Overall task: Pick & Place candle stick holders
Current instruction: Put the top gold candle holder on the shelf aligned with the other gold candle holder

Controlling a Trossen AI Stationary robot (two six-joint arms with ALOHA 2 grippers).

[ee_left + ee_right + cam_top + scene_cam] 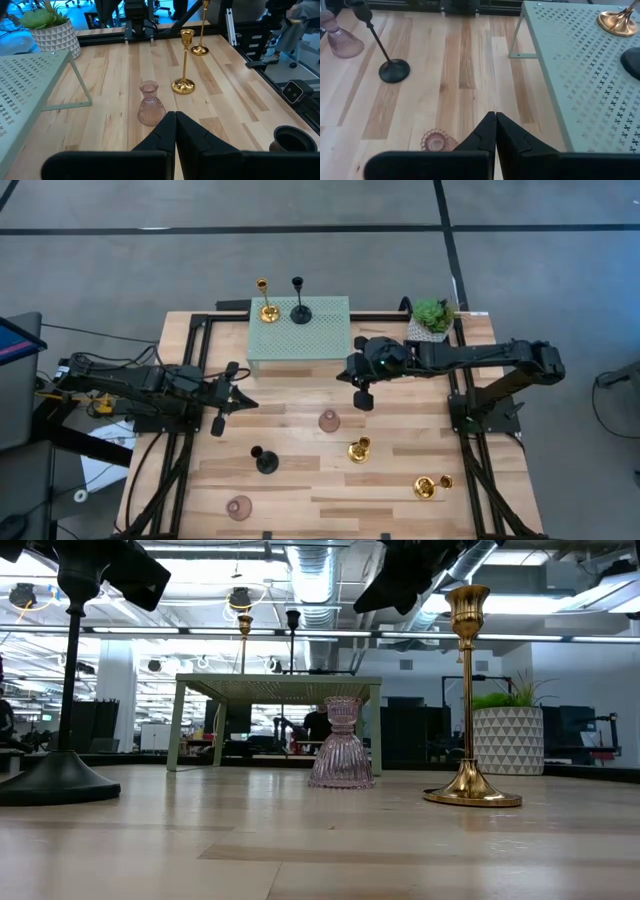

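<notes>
Gold and black: two candle holders [283,302] already stand on the green perforated stand [299,330].
Remaining: pink glass holder [329,420], gold holder [360,448] and others wait on the wooden table [300,470].
Right gripper [361,388]: fingers pressed together, empty, beside the stand.
Left gripper [243,402]: fingers together, empty.
Advice: spread the fingers before descending, and likely grip the glass holder's narrow neck squarely.

Grey floor [300,260], exposed ceiling ducts [320,570]
</notes>
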